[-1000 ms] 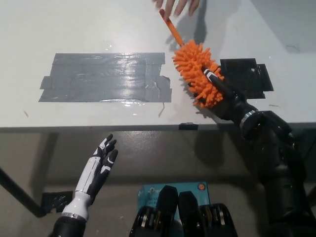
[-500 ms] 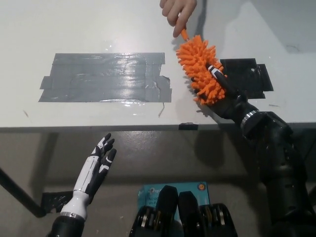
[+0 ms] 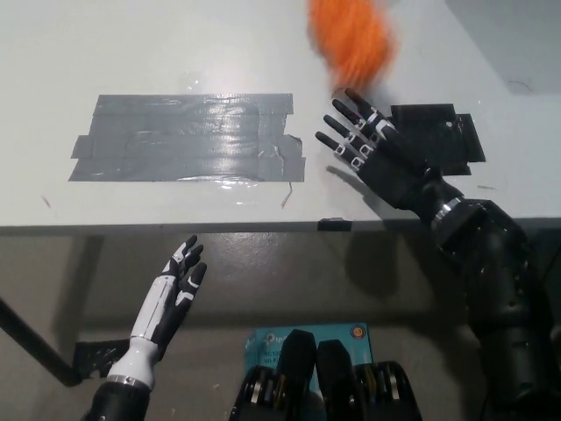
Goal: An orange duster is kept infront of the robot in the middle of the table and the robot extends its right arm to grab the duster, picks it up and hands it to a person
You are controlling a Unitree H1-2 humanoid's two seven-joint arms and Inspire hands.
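The orange duster [image 3: 352,44] shows as a blurred fluffy shape at the top of the head view, above the table and clear of my hand. My black right hand [image 3: 370,149] hangs over the white table [image 3: 175,53] just below the duster, open, fingers spread, nothing in it. The person holding the duster is out of the picture. My white left hand [image 3: 175,294] rests open below the table's front edge at the lower left.
A large patch of grey tape [image 3: 188,138] covers the table's left middle. A black tape patch [image 3: 438,138] lies right of my right hand. The table's front edge [image 3: 219,226] runs across the picture. A blue object [image 3: 302,338] lies on the floor.
My right hand has let go of the duster and spread its fingers. The duster has moved up and away toward the top edge. The person's hand has left the picture.
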